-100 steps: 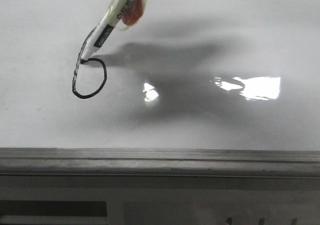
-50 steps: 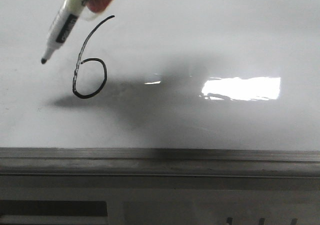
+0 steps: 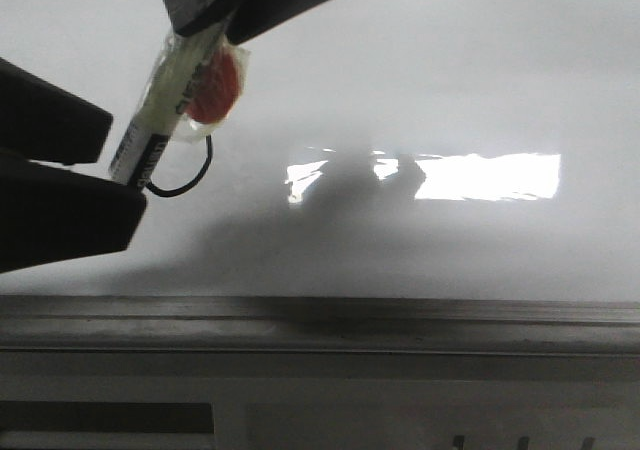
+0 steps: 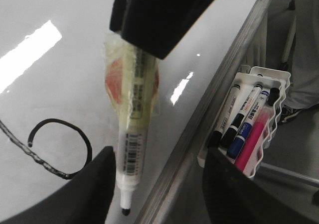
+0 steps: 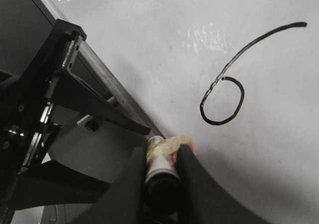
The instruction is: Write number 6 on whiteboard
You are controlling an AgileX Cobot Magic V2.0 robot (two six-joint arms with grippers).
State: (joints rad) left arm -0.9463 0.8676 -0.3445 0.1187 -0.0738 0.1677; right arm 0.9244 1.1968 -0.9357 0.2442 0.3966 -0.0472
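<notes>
The number 6 [image 5: 241, 92] is drawn in black on the whiteboard [image 3: 450, 70]. In the front view only the bottom of its loop [image 3: 190, 187] shows behind the marker. My right gripper [image 3: 200, 15] is shut on the upper barrel of a taped white marker [image 3: 165, 100], tip down and off the board. It also shows in the right wrist view [image 5: 162, 152]. My left gripper [image 3: 115, 165] is open, with its fingers either side of the marker's lower end [image 4: 132, 149], not touching it. In the left wrist view [image 4: 159, 157] the black tip [image 4: 126, 211] hangs between the jaws.
A grey metal ledge [image 3: 400, 320] runs along the board's lower edge. A white rack [image 4: 276, 84] with several coloured markers hangs just beyond the ledge. A bright glare [image 3: 490, 175] lies on the board to the right.
The marker has lifted off the finished 6 and come down nearer the ledge. My left gripper has come into the front view from the left, open around the marker's tip end.
</notes>
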